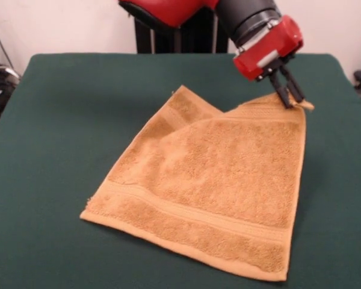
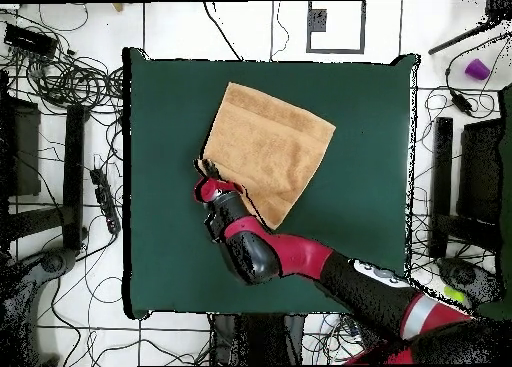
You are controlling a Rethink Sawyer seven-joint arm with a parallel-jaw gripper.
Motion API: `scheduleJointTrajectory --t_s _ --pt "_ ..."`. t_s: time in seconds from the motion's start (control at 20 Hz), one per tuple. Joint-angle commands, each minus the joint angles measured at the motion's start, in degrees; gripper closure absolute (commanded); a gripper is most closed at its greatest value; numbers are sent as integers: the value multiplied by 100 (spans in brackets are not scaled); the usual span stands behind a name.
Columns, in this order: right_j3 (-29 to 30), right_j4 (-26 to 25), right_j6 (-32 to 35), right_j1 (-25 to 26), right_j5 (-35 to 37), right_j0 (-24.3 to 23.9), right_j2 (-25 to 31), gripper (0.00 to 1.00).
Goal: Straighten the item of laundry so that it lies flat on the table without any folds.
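The golden-orange towel [image 1: 210, 192] lies on the dark green table [image 1: 60, 150], mostly spread out, with band stripes along its near edge. Its far part is folded: a flap with a band stripe sticks out at the far left corner [image 1: 186, 105], and a crease runs across the middle. My gripper [image 1: 292, 99] is at the towel's far right corner, fingers shut on that corner and holding it well above the table. In the overhead view the towel [image 2: 270, 148] sits at the table's upper middle and the gripper [image 2: 207, 170] is at its lower left corner.
The table [image 2: 370, 183] stretches wide on all sides of the towel. Cables and stands lie on the floor around it [image 2: 70, 83]. The red and black arm [image 2: 300, 258] reaches in from the bottom of the overhead view.
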Motion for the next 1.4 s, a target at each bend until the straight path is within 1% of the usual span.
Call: scheduleJointTrajectory --t_s 0.05,0.2,0.4,0.55,0.7,0.95,1.2,1.4 --pt "-365 -308 1022 730 70 440 -377 100" --pt "-651 -380 1001 982 -146 555 -637 100" --pt "-739 -136 966 910 -213 732 -915 100" --pt "-725 -181 941 853 -180 679 -956 100" --pt "-739 -424 977 998 -117 483 -909 100" --pt "-563 -609 1067 1077 -88 206 -856 100" --pt "-592 -1007 1089 1301 -119 -78 -849 100" --pt "-599 -1224 1038 1413 286 -414 -889 100"
